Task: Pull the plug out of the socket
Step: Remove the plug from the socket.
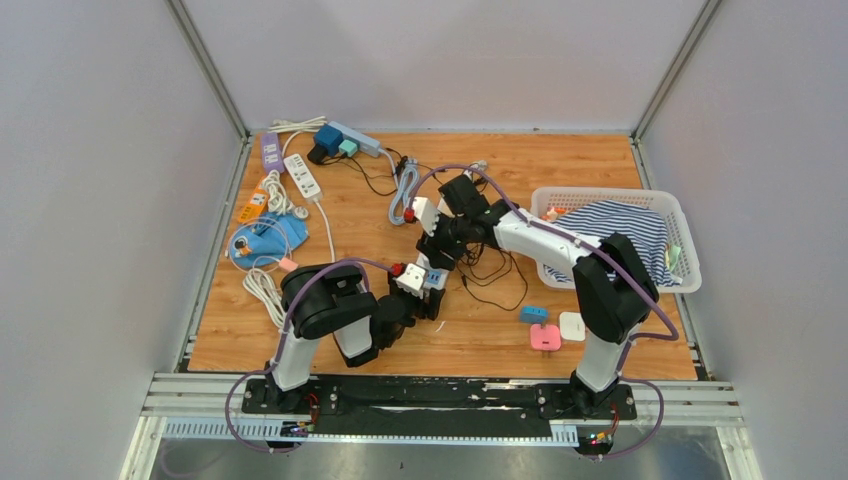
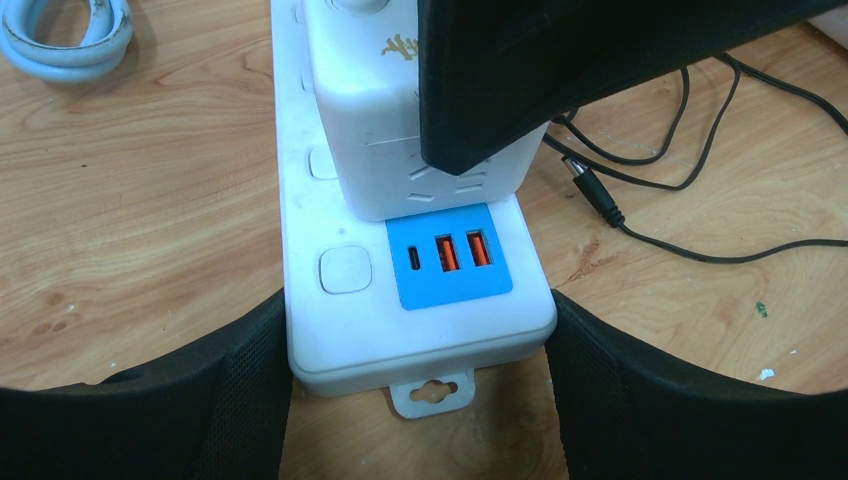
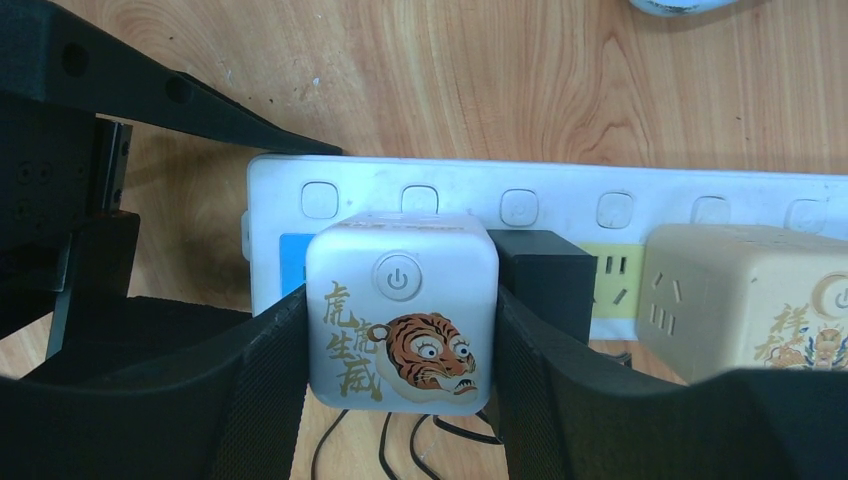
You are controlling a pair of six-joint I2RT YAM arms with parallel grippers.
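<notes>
Your left pincer (image 2: 415, 325) clamps the white plastic power strip (image 2: 310, 200) as an anchor while your right pincer (image 3: 400, 335) grips the white tiger-printed cube plug (image 3: 400, 250) for extraction.

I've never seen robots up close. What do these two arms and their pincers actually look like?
Both the left arm and right arm have smooth white shells between bulky black rounded joints. Thin lilac cables loop along each. The jaws are black, with a fine mesh texture.
</notes>
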